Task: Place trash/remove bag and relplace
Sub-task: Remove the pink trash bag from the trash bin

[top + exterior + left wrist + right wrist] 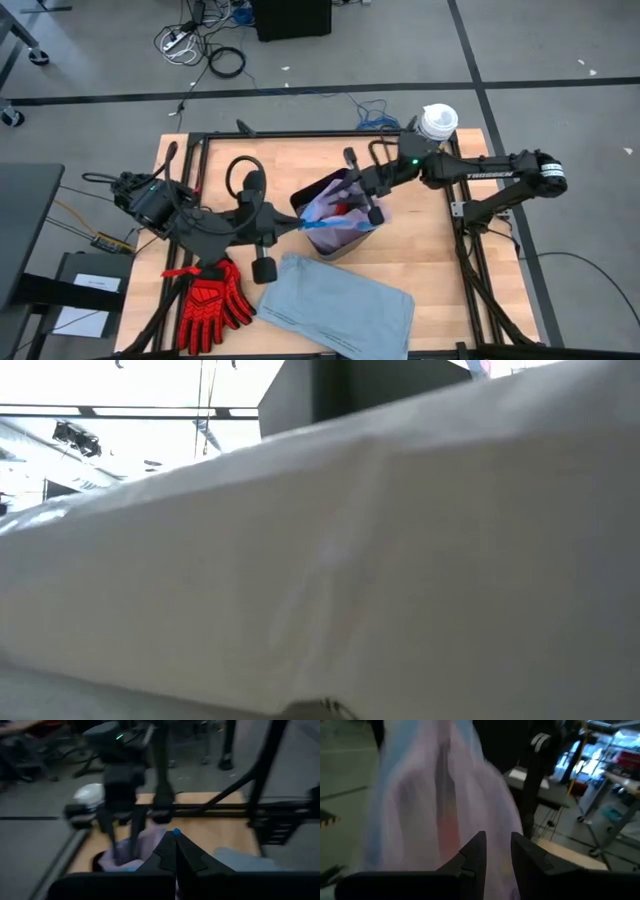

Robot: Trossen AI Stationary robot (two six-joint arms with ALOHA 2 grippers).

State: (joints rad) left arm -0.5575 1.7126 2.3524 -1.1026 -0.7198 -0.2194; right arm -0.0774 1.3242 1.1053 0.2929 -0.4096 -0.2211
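Observation:
The pink-lavender bag (335,218) lines a small bin (347,244) at the table's middle; something red (345,209) shows inside it. My left gripper (303,224) is at the bag's left rim, shut on a blue tie. My right gripper (368,205) reaches in level from the right over the bag's mouth. Its fingers stand a little apart (497,850), with the pink film (445,810) rising just ahead of them. A folded grey-blue liner (338,305) lies flat on the table near the front edge. My left gripper (175,840) pinches the bag's blue drawstring tie (176,832) between its two shut fingertips, at the rim on the bag's left side. The fingers come nearly level from the table's left. Only a small bit of blue shows at the tips. Whether my right gripper touches the film, I cannot tell.
Red gloves (210,295) lie at the front left. A white tub with a white lid (437,122) stands at the back right. A black frame (300,136) runs round the table. A pale sheet (380,560) close to the lens fills the low view.

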